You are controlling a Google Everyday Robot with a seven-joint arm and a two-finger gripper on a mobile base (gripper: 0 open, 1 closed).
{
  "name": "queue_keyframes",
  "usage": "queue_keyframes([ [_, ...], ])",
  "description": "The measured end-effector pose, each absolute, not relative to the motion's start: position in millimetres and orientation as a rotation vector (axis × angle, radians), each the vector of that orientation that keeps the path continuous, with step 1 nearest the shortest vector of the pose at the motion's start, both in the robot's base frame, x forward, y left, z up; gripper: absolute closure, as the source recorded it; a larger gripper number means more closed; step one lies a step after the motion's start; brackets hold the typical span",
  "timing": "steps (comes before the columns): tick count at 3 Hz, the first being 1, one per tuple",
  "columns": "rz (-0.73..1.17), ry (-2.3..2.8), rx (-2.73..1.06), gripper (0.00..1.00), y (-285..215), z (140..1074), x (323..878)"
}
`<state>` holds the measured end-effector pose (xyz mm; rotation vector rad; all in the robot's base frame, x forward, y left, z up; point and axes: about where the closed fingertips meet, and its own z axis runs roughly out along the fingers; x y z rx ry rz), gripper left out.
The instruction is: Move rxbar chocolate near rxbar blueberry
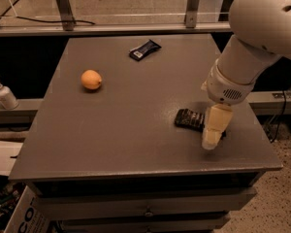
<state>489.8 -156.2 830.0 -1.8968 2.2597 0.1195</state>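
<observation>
Far to the left of the orange point(91, 79), off the table point(126, 130), a soap bottle point(3, 95) with a pump top stands on a low ledge. Its label is too small for us to read. Below and to the left of the orange, a box point(20, 213) is cut off by the edge of the picture. We can read only the big letters "CO" on it.

The orange sits on the left part of the table, close to the left edge. To its right and farther back lies the rxbar blueberry point(145, 49), near the back edge. It is dark blue with a white patch at its left end, and we cannot read the writing.

Well to the right of the orange and closer to the front lies the rxbar chocolate point(188, 119), not far from the right edge. We see pale letters on it but cannot read them. Part of its right half is hidden behind the gripper point(211, 132).

The gripper is pale and hangs down from the big white arm point(254, 42). Its tip seems to be down at the table top, but we are not sure. We cannot tell if the gripper is wide, narrow or holding the bar. The arm is cut off at the top and right of the picture.

A wide stretch of bare grey table lies between the two bars, and between the orange and the rxbar chocolate.
</observation>
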Motion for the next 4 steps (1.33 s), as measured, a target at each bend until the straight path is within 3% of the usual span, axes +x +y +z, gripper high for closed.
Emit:
queue_keyframes([
  [1,0.117,2.266,-1.894,0.0,-157.3,822.6,491.7],
  [2,0.112,2.263,-1.895,0.18,-157.7,817.2,491.5],
  [4,0.119,2.27,-1.888,0.65,-158.6,814.3,490.9],
])
